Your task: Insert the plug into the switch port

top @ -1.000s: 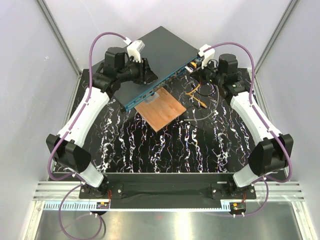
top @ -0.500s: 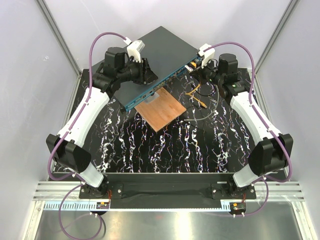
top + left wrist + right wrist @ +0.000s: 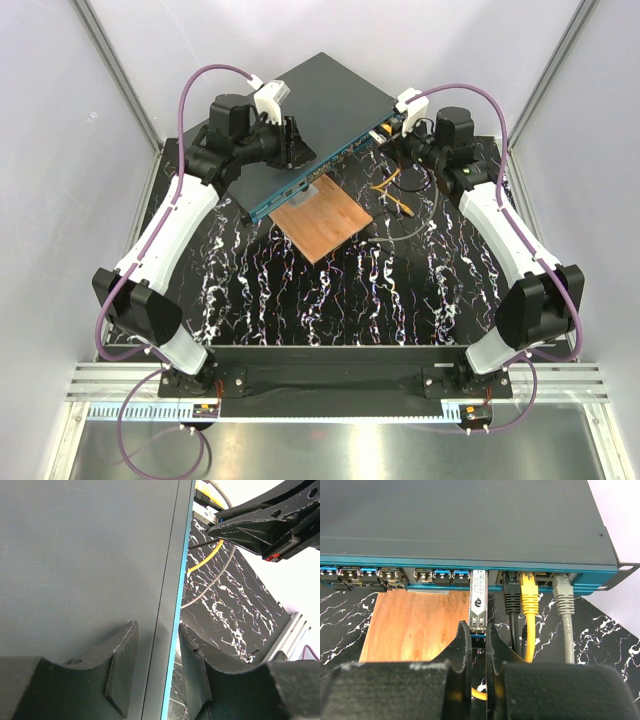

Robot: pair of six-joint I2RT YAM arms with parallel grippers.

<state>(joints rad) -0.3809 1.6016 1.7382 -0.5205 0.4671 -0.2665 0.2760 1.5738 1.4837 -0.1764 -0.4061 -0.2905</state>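
The switch [image 3: 320,100] is a wide flat dark box with a teal front face [image 3: 445,564] lined with small square ports. A silver plug [image 3: 478,600] sticks out of one port [image 3: 479,574], with its front end inside. My right gripper [image 3: 478,630] is shut on the plug's rear end, straight in front of the face; it also shows in the top view [image 3: 398,135]. My left gripper [image 3: 157,655] is open. One finger lies over the switch's top [image 3: 85,555], the other in front of the teal edge. It also shows in the top view [image 3: 293,145].
A copper-brown square plate [image 3: 322,222] lies on the marbled table below the switch face. Black [image 3: 512,597], yellow [image 3: 530,600] and grey [image 3: 563,597] cables are plugged in just right of the plug. Loose cable [image 3: 395,190] lies near the right arm.
The right arm has shifted very slightly toward the switch face. The left arm and the switch have not moved.
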